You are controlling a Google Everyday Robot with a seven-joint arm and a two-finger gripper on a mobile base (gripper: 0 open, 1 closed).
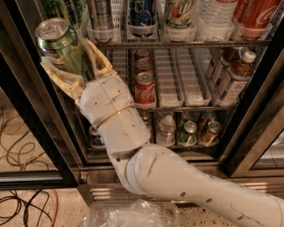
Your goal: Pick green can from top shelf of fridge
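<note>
The green can [63, 45] is a tall slim can with pale streaks and a silver lid with pull tab. It sits tilted between the cream fingers [57, 74] of my gripper [73, 60], which is shut on it. The can is held in front of the left end of the top shelf [177, 43], a wire rack with white lane trays holding tall cans and bottles. My white arm rises from the lower right across the fridge [40, 106] front.
A white-and-green 7UP-style can [181, 12] and a red cola can [255, 13] stand on the top shelf. Short red cola cans [144, 84] stand in one lane of the middle rack; bottles [235, 73] stand at right. Cables [22, 208] and a clear plastic bag [128, 215] lie on the floor.
</note>
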